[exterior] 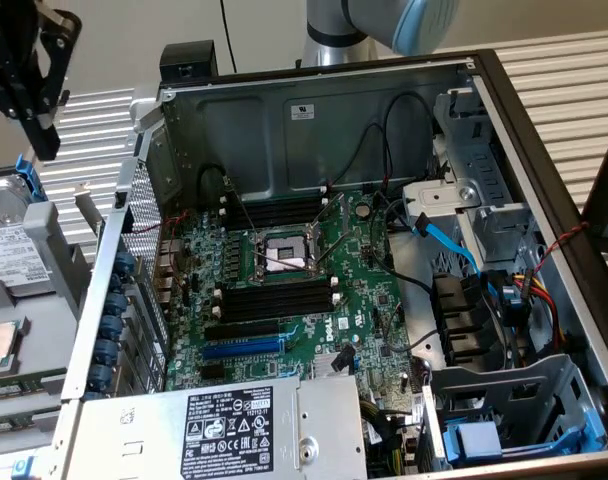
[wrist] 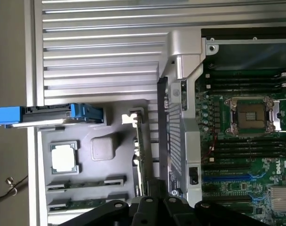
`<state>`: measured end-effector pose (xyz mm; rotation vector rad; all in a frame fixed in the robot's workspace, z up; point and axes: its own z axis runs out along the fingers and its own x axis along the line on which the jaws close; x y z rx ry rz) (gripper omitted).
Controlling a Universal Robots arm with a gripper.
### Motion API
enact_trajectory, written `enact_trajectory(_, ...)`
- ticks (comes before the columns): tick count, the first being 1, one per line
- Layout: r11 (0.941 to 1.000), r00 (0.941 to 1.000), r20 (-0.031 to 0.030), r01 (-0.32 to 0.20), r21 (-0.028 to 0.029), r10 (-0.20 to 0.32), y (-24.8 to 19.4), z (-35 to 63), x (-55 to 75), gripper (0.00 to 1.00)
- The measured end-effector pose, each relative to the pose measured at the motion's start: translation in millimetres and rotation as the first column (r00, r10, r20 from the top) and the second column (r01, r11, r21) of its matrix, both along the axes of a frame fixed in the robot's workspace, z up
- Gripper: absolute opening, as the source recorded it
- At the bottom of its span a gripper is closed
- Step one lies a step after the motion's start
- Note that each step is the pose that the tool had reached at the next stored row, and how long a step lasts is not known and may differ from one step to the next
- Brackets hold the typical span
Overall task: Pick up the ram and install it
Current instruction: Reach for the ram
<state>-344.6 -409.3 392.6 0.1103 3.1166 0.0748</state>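
In the exterior view the gripper (exterior: pixel 39 135) hung high at the exterior view's left, above the grey tray (exterior: pixel 59 250) that sat just outside the open computer case (exterior: pixel 284 115). In the wrist view the gripper (wrist: pixel 150 195) had its dark fingers drawn together. The ram (wrist: pixel 86 182) lay flat in a slot of the tray (wrist: pixel 105 160) (near a processor chip (wrist: pixel 64 157)), below the gripper and apart from it, on the side away from the case.
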Motion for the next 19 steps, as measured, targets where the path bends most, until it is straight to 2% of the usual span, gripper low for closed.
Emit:
enact_trajectory(10, 1.0, 1.0, 0.0007, 0.0, 0.0, 0.0, -5.9, 0.0, -45.8, 0.11)
enact_trajectory(19, 1.0, 1.0, 0.0011, 0.0, 0.0001, 0.0, -16.3, 0.0, -82.2, 0.11)
